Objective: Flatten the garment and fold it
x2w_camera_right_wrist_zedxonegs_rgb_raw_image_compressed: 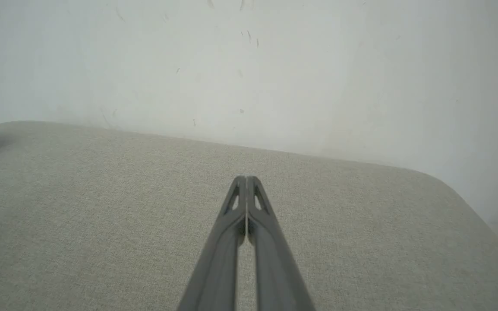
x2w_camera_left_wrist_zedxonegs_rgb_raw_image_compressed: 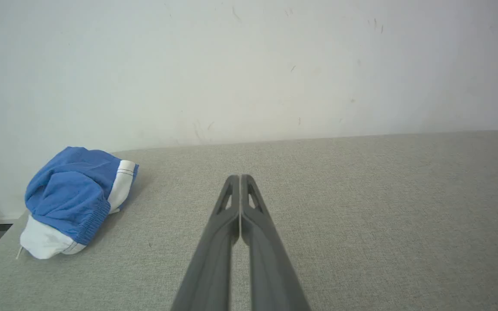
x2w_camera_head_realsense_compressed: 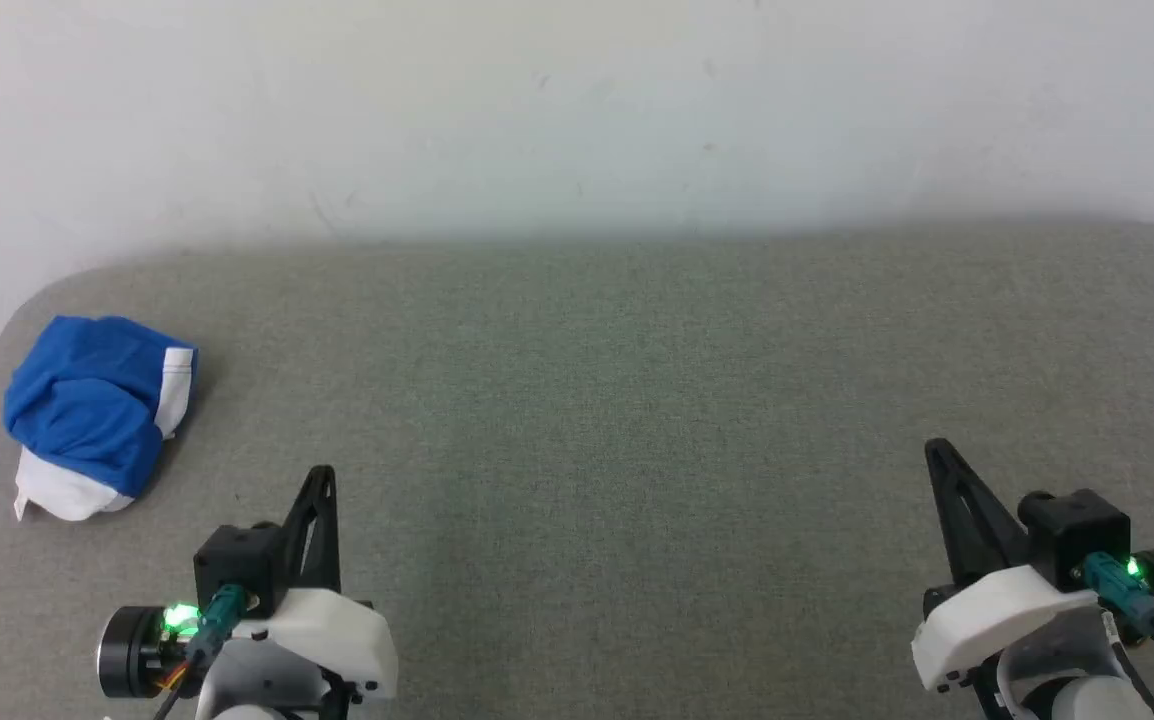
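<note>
- Two sets of dark fingers, both clenched tight, with nothing caught between them.
- left fingers (x2w_camera_left_wrist_zedxonegs_rgb_raw_image_compressed: 221, 224): pressed together tip to tip in the left wrist view, with only a thin slit lower down; empty, over bare grey cloth; at the lower left of the head view, pointing up toward the wall.
- right fingers (x2w_camera_right_wrist_zedxonegs_rgb_raw_image_compressed: 229, 224): clenched the same way, tips meeting, empty; at the lower right of the head view, leaning a little leftward, well apart from the left pair.
- Behind each pair: a black block, a white shell (x2w_camera_head_realsense_compressed: 327, 640) and a green light (x2w_camera_head_realsense_compressed: 177, 615) glowing at the wrist.
- Under both: the counter (x2w_camera_head_realsense_compressed: 637, 400), covered in grey woven cloth, rounded at its far corners, set against a pale, scuffed wall (x2w_camera_head_realsense_compressed: 577, 100).
- At the far left corner of the counter: the shorts (x2w_camera_head_realsense_compressed: 87, 400), bright blue with white trim, bunched in a rumpled heap, neither flattened nor folded.
- On that heap: a white stripe down the right flank, a white band along the near edge, and gathered elastic seen from the left wrist.
- Ahead and left of the left fingers, not touching them; well apart from the right fingers; a blue sliver at the left edge of the right wrist view.
</note>
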